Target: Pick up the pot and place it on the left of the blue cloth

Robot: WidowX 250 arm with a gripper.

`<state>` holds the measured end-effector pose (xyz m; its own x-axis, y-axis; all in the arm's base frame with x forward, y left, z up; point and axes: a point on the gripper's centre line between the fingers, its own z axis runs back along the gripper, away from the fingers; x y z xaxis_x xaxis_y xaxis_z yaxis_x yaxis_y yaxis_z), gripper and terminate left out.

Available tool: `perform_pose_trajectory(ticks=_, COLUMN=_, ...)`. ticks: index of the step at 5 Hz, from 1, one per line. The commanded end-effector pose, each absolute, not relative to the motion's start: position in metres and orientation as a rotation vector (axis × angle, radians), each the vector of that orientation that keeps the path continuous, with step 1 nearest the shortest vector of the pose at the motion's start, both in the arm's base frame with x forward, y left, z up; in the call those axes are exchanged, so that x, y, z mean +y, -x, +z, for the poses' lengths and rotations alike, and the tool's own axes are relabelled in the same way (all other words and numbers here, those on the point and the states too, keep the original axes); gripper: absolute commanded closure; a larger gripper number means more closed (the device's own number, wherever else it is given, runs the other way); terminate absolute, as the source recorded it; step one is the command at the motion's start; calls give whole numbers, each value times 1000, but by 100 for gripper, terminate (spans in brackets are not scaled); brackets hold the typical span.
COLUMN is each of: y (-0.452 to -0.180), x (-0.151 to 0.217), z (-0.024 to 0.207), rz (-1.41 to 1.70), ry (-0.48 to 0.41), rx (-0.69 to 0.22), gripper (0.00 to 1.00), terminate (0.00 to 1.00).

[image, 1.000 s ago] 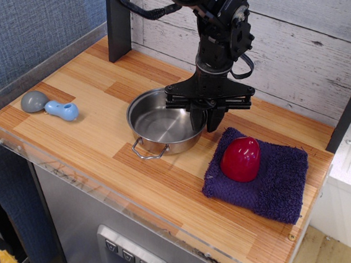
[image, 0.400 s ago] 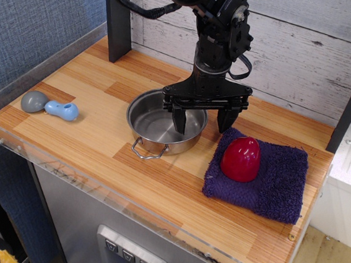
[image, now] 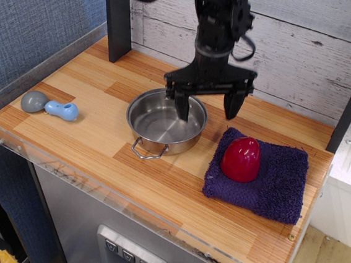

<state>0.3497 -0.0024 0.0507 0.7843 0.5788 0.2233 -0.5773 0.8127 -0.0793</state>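
Note:
The shiny steel pot point(image: 164, 123) stands on the wooden table, just left of the dark blue cloth point(image: 270, 178). One wire loop handle points toward the front. My gripper point(image: 208, 106) hangs over the pot's right rim, open and empty. Its left finger is above the pot's bowl and its right finger is above the gap between pot and cloth. It is clear of the rim.
A glossy red pepper toy point(image: 241, 158) sits on the cloth. A grey-and-light-blue scoop point(image: 48, 105) lies at the left front. A black post point(image: 117, 23) stands at the back left, and a wood-plank wall point(image: 307, 51) is behind the table point(image: 98, 161).
The gripper was shut on the pot's right rim, then opened its fingers and has risen a little above the pot. The pot has stayed in place.

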Motion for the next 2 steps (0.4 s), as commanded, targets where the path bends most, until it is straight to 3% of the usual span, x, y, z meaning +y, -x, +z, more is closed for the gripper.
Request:
perform_pose_trajectory(ticks=1, y=-343, x=4, z=129, rz=644, ry=72, rx=-412, gripper=0, terminate=0)
perform_pose_trajectory(ticks=2, y=-332, x=10, z=151, rz=667, ry=95, rx=-452, gripper=0, terminate=100)
